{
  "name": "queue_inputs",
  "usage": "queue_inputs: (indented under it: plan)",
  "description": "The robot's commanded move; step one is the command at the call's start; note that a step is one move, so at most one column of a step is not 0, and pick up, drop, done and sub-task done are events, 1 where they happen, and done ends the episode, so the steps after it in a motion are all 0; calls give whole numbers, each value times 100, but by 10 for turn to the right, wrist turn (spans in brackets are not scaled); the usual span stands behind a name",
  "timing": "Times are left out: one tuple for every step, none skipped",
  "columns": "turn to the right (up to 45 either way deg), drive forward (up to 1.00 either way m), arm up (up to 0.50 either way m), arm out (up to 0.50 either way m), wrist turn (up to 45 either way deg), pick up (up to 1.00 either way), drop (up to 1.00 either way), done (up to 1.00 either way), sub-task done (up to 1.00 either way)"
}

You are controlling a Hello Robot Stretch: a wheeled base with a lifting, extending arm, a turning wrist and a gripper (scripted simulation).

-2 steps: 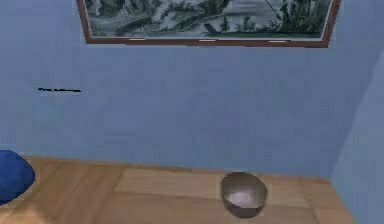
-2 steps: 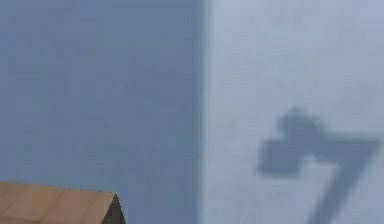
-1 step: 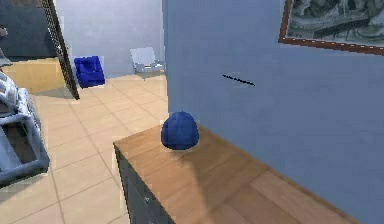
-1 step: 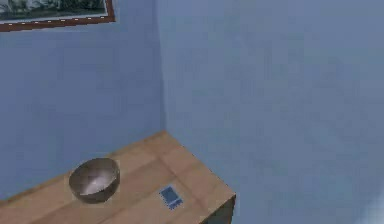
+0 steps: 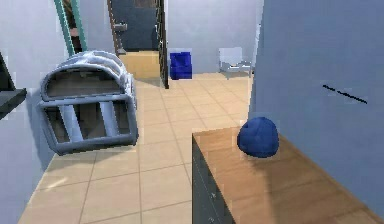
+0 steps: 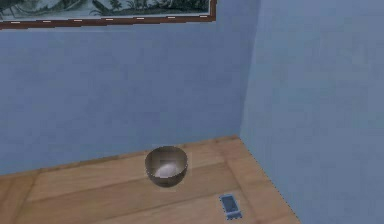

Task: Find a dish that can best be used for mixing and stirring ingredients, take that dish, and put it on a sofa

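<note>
No writing I can read from here.
I can make out no word, number or sign. The small blue-faced flat thing (image 6: 232, 206) on the wooden top (image 6: 80, 185) is too small to tell any print, and the framed picture (image 6: 105, 8) on the wall shows me only a dark pattern.

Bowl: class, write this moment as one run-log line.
stage: bowl located | pose: upright on wooden top, near wall corner | nearby: small flat blue item on same top | wall: framed picture above

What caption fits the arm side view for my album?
Round bowl on a wooden countertop, framed picture above.
</note>
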Motion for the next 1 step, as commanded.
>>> queue_inputs:
  plan:
    - [0,0,50,0,0,0,0,0,0]
